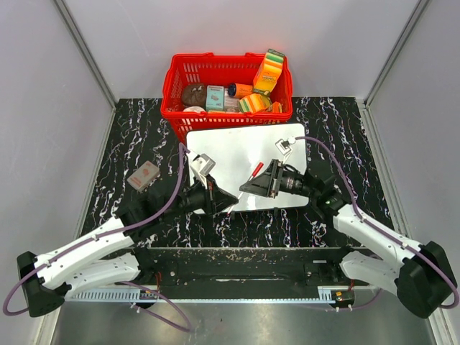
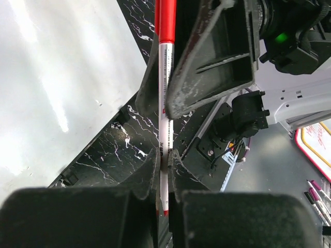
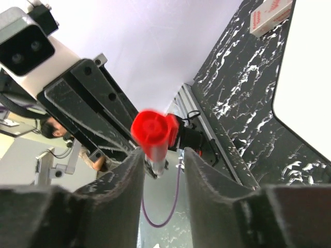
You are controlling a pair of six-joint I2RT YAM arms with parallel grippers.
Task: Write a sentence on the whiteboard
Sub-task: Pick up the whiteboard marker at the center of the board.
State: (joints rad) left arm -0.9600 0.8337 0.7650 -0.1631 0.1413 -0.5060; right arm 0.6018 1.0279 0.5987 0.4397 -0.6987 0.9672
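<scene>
— First, the left gripper (image 2: pixel 164 157)?
— Clamped tight on the white barrel of the marker (image 2: pixel 165 77).
— And the right gripper (image 3: pixel 163 152)?
— Sat with one finger on either side of the barrel, just below the red cap (image 3: pixel 151 129). Touched it on one side and showed a sliver of gap on the other. Could not tell whether truly gripped.
— Met where?
— Tip to tip above the near edge of the whiteboard (image 1: pixel 244 144).
— Whiteboard itself?
— Lay flat in the middle of the black marbled table (image 1: pixel 129 129), just beside the red basket (image 1: pixel 175 83) at the far side.
— Anything around it?
— Small pale block (image 1: pixel 142 175) on the table to the left, apart from the board. Small white piece (image 1: pixel 285 145) on the right arm, above the board.
</scene>
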